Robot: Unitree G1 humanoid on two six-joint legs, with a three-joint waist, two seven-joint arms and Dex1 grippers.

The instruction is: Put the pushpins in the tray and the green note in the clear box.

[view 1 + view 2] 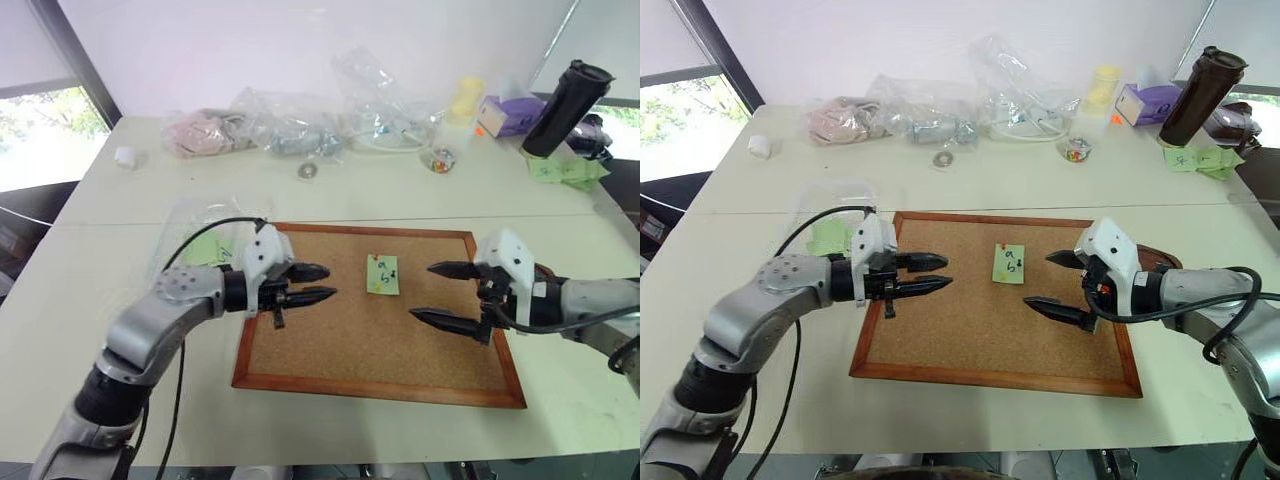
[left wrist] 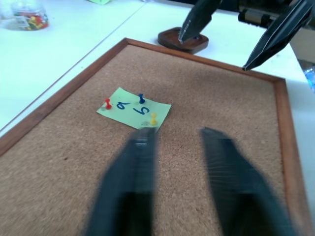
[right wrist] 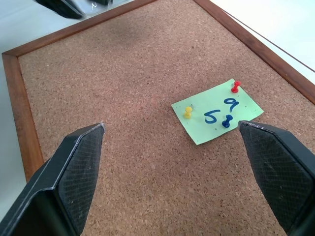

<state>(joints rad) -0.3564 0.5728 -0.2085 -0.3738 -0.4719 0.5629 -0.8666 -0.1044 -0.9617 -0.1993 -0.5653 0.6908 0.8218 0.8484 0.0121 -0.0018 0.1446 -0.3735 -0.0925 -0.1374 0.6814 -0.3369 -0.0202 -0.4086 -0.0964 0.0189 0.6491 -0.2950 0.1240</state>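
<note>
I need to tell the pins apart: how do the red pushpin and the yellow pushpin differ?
The red pushpin has a red head, the yellow pushpin a yellow one. The red pushpin stands by the "a", the yellow pushpin by the "b". Both are stuck in the green note.

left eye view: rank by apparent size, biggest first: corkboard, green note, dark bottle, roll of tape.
1. corkboard, by far the largest.
2. dark bottle, standing upright at the table's far right; it sits farther from the camera, so its real size is understated.
3. green note, pinned on the corkboard.
4. roll of tape, smallest, also far back.
</note>
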